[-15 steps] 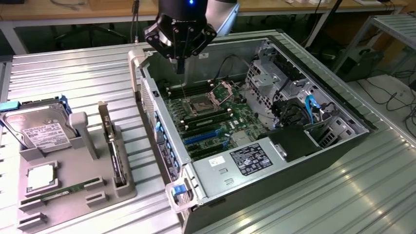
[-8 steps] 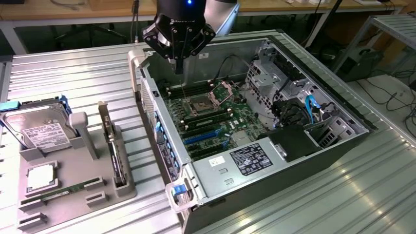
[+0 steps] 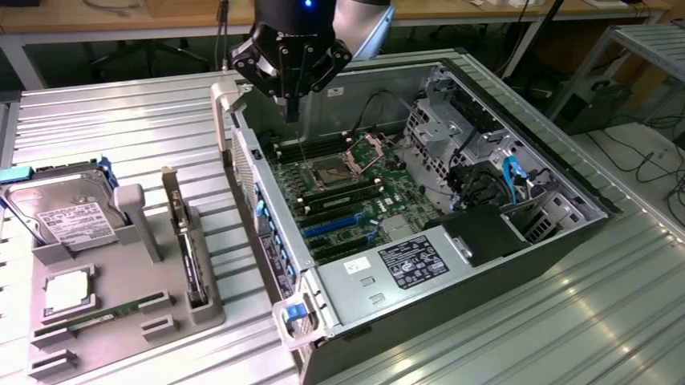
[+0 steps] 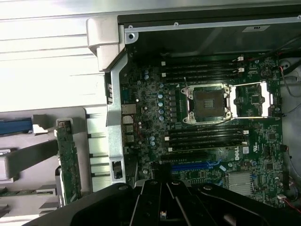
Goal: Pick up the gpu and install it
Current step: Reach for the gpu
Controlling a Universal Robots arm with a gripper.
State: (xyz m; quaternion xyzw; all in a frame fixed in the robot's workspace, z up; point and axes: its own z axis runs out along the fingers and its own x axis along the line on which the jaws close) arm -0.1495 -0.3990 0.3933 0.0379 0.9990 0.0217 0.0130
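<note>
Well to the exterior view's left of my claw (image 3: 291, 115), a boxy silver hard drive (image 3: 64, 215) with a white label leans in a moulded grey fixture tray (image 3: 160, 325). In the same tray, nearer my claw, the gpu (image 3: 191, 257) stands on its long edge in a slot. It is a thin, flat, dark board studded with small components, well apart from my claw and not gripped. My claw has its two slim black fingers pressed together, pinching nothing, and hangs over the open metal computer case (image 3: 450, 313), just inside its wall. Below my claw and toward the exterior view's right lies the green motherboard (image 3: 354, 192) with a square, metal-framed processor socket (image 3: 330, 172). Farther from my claw sits a grey power supply (image 3: 407, 265) with a dark label.
</note>
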